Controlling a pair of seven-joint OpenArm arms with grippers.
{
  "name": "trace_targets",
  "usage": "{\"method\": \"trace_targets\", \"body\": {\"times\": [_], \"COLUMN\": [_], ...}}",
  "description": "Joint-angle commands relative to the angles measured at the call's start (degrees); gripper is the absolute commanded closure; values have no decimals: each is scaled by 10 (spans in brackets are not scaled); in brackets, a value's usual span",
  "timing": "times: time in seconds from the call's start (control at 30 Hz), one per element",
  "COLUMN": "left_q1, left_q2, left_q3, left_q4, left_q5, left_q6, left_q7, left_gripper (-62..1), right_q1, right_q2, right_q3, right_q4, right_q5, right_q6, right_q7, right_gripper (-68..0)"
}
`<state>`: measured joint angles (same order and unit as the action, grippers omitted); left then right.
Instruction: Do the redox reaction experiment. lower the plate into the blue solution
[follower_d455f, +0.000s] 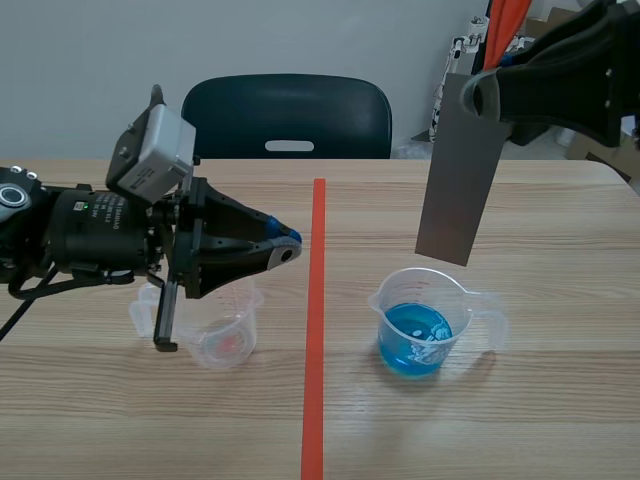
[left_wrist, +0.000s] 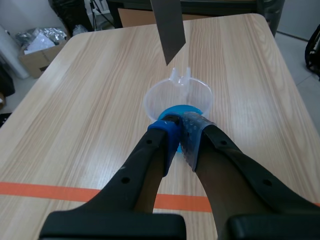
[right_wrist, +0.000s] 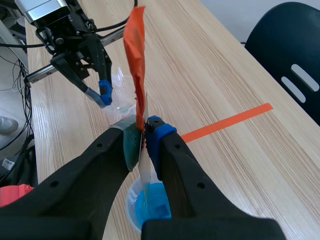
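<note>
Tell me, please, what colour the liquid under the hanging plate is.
Blue; the liquid shows best in scene view.

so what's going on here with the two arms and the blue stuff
The right end effector is shut on a grey metal plate, which hangs above the clear beaker of blue solution. The plate's lower edge is just over the rim and not in the liquid yet. The left end effector is shut on nothing, above a second clear beaker.
</note>
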<state>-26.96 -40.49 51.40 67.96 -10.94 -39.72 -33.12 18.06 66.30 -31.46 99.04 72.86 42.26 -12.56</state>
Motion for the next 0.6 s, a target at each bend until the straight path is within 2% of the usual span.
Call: {"method": "trace_targets", "body": {"times": [0.0, 0.37, 0.57], "left_q1": [14, 171, 301], "left_q2": [-17, -124, -151], "left_q3": [-20, -117, -201], "left_q4": [6, 6, 6], "left_q5": [-8, -10, -9], "left_q6": [-2, -2, 7], "left_q7": [-28, -164, -216], "left_gripper": [-27, -27, -27], "right_q1": [7, 6, -1], "right_q2": [-1, -56, -80], "right_q3": [7, 7, 7], "right_q4": [-6, -47, -69], "right_q5": [6, -37, -49], "right_q6": [5, 5, 5], "right_q7": [8, -5, -3], "right_gripper": [-6, -6, -6]}}
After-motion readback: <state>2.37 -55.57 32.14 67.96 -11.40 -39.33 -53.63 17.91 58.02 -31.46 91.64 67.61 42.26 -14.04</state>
